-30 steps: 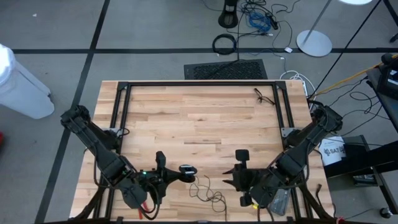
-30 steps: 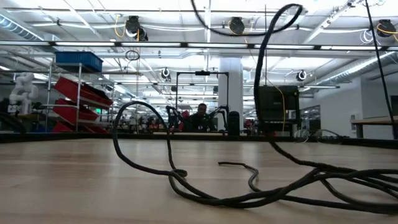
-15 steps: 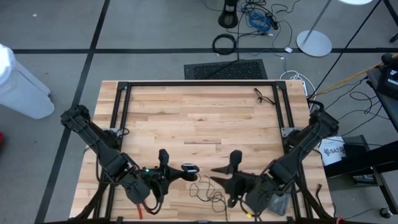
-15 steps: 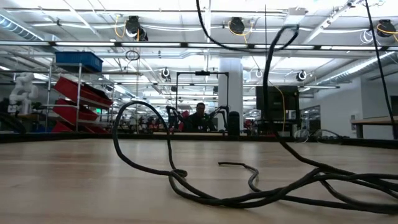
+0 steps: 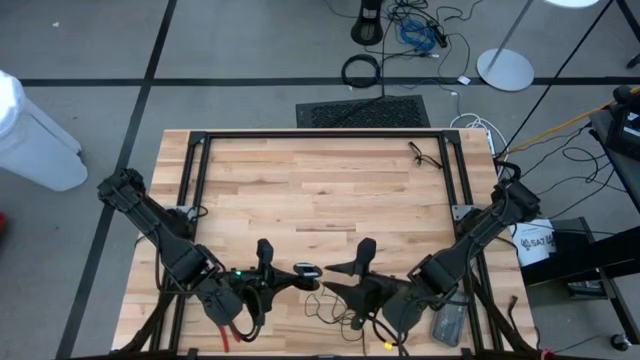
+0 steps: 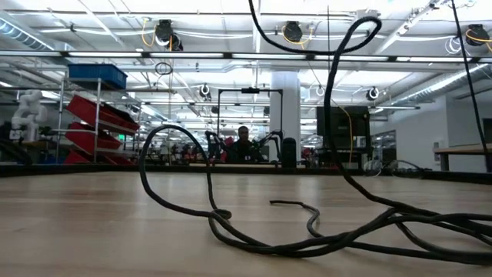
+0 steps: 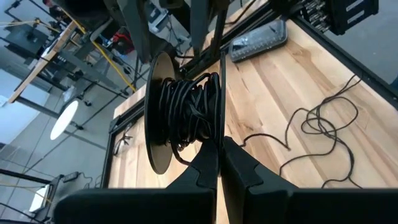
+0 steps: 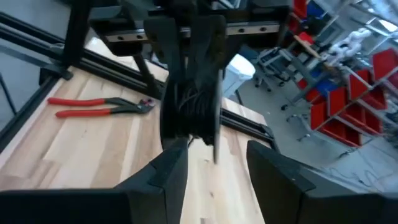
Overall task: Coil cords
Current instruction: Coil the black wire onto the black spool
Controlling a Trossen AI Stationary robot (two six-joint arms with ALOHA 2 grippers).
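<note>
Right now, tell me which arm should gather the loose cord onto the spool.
Right, probably. The left gripper is shut on the spool, so it is occupied. The right gripper has open jaws and sits beside the loose cord at the near table edge.

I can make out only one bit of lettering: "SAZ" in dark print on a white box point(image 5: 536, 243) beside the table's right edge point(image 5: 497, 200), partly hidden by my right arm. Nothing else reads.

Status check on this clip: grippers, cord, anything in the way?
Left gripper shut on the cord spool. Right gripper open, facing it. Loose cord tangled on the table. Red pliers lie off to the side.
</note>
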